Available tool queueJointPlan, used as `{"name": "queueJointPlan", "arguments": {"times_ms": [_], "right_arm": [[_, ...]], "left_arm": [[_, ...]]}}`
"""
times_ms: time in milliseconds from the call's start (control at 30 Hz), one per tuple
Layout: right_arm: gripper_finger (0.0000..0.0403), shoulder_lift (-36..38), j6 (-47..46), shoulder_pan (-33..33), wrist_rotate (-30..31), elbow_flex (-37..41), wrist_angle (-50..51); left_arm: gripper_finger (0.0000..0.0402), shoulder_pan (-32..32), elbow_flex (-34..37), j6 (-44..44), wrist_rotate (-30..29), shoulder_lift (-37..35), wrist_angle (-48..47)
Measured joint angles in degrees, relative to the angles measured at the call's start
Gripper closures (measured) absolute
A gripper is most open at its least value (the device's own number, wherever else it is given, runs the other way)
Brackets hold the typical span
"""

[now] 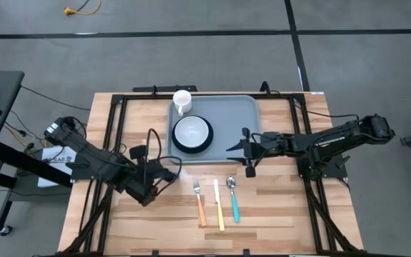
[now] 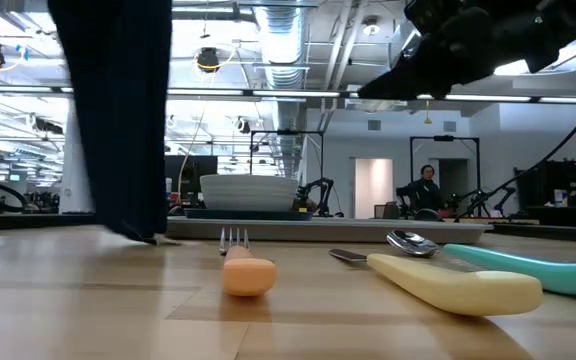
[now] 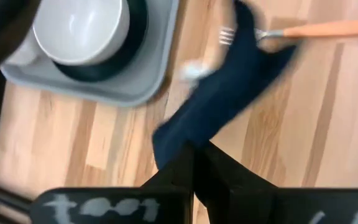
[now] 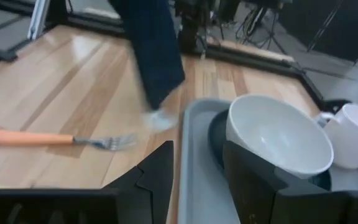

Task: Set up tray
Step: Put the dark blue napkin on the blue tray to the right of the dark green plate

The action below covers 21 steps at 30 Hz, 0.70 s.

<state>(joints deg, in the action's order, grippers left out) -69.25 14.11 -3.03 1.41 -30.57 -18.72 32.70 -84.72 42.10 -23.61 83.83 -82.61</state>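
The grey-blue tray (image 1: 245, 114) lies at the table's far middle. It carries a white bowl (image 1: 192, 131) on a dark plate and a white mug (image 1: 182, 100) at its far left corner. My left gripper (image 3: 194, 155) is over the table left of the cutlery, shut on a dark navy cloth (image 3: 229, 87). The cloth hangs in the low view (image 2: 113, 120), with its lower end (image 2: 140, 237) on the wood. My right gripper (image 4: 194, 180) is open above the tray's near right part. Its fingers are held well clear of the tray and do not touch it. My left gripper pinches the navy cloth at its upper end (image 3: 188, 140) between the two shut fingers; one layer or several, I cannot tell. The cloth hangs slack below the fingers. Its lower end (image 3: 253, 37) rests on the table by the fork's tines.
Three utensils lie side by side on the wood near of the tray: an orange-handled fork (image 1: 200, 203), a yellow-handled knife (image 1: 219, 208) and a teal-handled spoon (image 1: 233, 200). Black frame rails (image 1: 113, 143) run along the table's sides. A person (image 2: 426, 190) sits far back in the room.
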Motion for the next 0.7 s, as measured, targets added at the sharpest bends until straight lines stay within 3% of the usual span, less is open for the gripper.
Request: {"name": "queueJointPlan", "arguments": {"times_ms": [367,700], "right_arm": [[0.0258,0.0,-1.0,0.0,0.1,-0.3,-8.0],[0.0194,-0.5,-2.1,0.0,0.1,-3.4,-8.1]], "left_arm": [[0.0401,-3.7,-5.6,-7.7,-1.9,0.0,0.4],[0.0401,-11.5,-9.5,-11.3,0.5,0.0,11.0]]}}
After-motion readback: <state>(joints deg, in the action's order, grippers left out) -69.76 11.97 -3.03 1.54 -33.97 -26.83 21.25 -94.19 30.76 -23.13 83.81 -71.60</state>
